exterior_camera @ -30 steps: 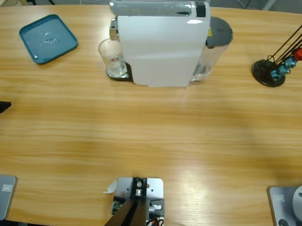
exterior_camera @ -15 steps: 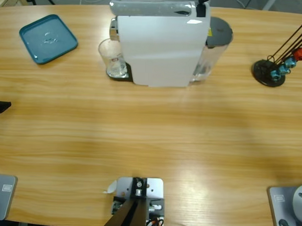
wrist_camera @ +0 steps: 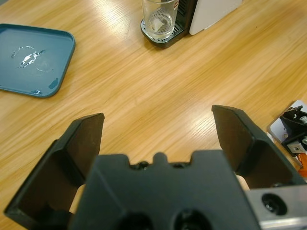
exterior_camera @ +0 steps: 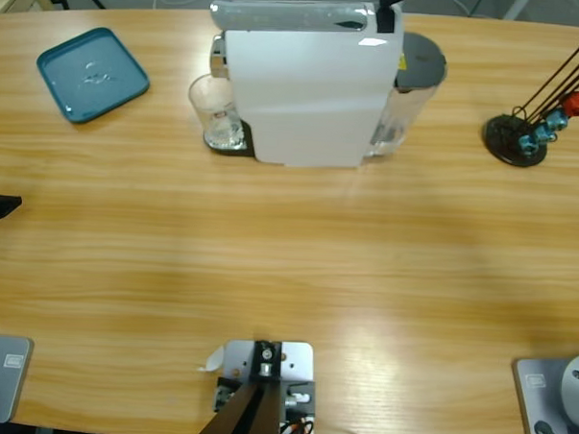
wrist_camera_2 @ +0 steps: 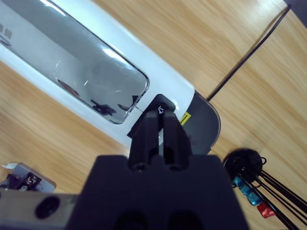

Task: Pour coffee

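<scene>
**Kid:** On the far left of the table, what is that blue thing?

**Helper:** That is a teal tray [exterior_camera: 92,74]. It lies flat, with a few wet drops on it.

**Kid:** And next to it?

**Helper:** A clear glass [exterior_camera: 215,111] stands on the little dark stand of the big white coffee machine [exterior_camera: 305,83]. The glass sits right up against the machine's left side. I can't see any brown coffee in the glass; it looks see-through.

**Kid:** Where are the robot's hands?

**Helper:** The left gripper [wrist_camera: 158,127] hangs over bare wooden table [exterior_camera: 288,255], well away from the glass. Its two black jaws are spread wide with nothing between them. The right gripper [wrist_camera_2: 160,125] is above the machine's top, jaws pressed together, tips right at a small black button [wrist_camera_2: 162,104].

**Kid:** What's on the far right?

**Helper:** A round black stand with thin sticks [exterior_camera: 524,131] and blue and red bits.
</scene>
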